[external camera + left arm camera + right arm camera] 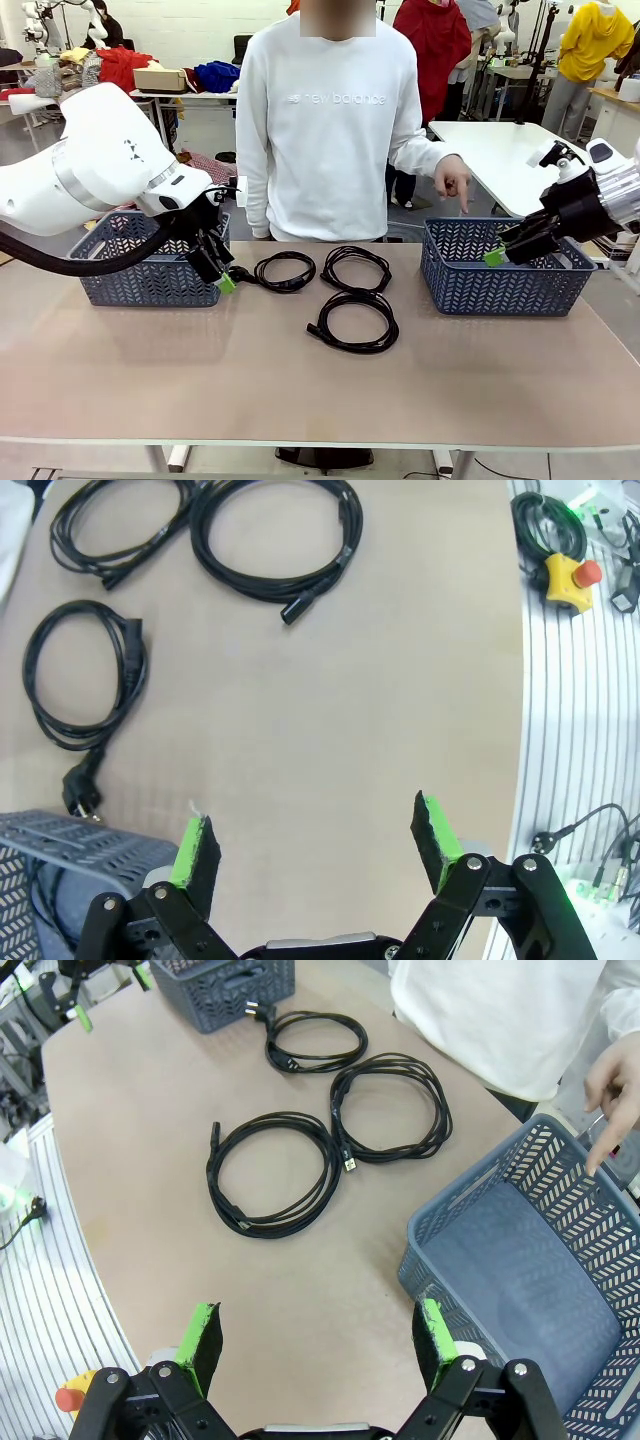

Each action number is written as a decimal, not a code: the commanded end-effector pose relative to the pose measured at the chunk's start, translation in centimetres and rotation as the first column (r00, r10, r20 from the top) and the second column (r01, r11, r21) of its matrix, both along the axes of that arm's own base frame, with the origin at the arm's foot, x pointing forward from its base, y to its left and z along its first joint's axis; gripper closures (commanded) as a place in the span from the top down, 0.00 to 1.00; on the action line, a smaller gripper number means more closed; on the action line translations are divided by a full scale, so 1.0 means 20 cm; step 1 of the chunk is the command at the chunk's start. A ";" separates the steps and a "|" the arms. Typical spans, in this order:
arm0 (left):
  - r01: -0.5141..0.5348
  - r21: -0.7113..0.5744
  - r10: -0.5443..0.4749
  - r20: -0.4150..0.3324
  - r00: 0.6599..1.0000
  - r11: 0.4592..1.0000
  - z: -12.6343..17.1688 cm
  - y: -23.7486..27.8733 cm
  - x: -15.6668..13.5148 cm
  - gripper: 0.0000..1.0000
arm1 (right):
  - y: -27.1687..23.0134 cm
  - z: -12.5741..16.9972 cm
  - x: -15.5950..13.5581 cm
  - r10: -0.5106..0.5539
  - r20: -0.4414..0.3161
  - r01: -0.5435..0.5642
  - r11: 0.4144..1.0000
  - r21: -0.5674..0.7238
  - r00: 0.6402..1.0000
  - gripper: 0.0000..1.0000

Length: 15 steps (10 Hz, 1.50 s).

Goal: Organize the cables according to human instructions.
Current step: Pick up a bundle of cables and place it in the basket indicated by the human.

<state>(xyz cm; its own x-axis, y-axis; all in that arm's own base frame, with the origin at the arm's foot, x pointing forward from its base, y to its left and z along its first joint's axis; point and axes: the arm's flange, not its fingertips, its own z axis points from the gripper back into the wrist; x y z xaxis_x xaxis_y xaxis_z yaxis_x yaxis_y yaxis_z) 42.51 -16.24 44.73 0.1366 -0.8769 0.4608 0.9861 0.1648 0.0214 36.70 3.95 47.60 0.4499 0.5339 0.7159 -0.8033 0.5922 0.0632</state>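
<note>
- The left gripper point(310, 822) has its jaws spread wide and holds nothing. It hangs over the table point(330, 710) beside the left basket point(60, 832).
- The right gripper point(316, 1312) is equally spread and bare, and hovers by a corner of the right basket point(470, 1210). Its wrist view looks down onto that basket's floor, which the front view hides behind the wall.
- The left cable point(285, 270) lies between the baskets, toward the table's far edge. It is an oval with its long axis along that edge, and its plug tail points at the left basket. The left wrist view shows the plug just beside the basket's corner.
- The middle cable point(357, 265) lies beside it, and the near cable point(355, 322) lies just in front.
- The person's hand point(453, 180) points down at the right basket.
</note>
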 end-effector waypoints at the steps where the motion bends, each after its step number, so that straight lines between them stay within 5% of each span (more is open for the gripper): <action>1: 0.001 -0.003 -0.001 -0.001 1.000 1.000 0.01 0.00 0.00 1.00 | -0.01 -0.01 0.02 0.023 0.020 -0.024 0.999 0.022 1.000 1.00; 8: 0.001 -0.003 -0.001 -0.001 1.000 1.000 0.01 0.00 0.00 1.00 | 0.00 0.00 0.00 0.000 0.000 0.000 1.000 0.000 1.000 1.00; 11: 0.001 -0.003 -0.001 -0.001 1.000 1.000 0.01 0.00 0.00 1.00 | 0.17 0.04 0.05 0.065 -0.022 -0.067 0.995 -0.068 0.998 1.00; 15: 0.001 -0.003 -0.001 -0.001 1.000 1.000 0.01 0.00 0.00 1.00 | 0.51 0.04 0.10 0.110 -0.142 -0.140 0.966 -0.217 0.984 1.00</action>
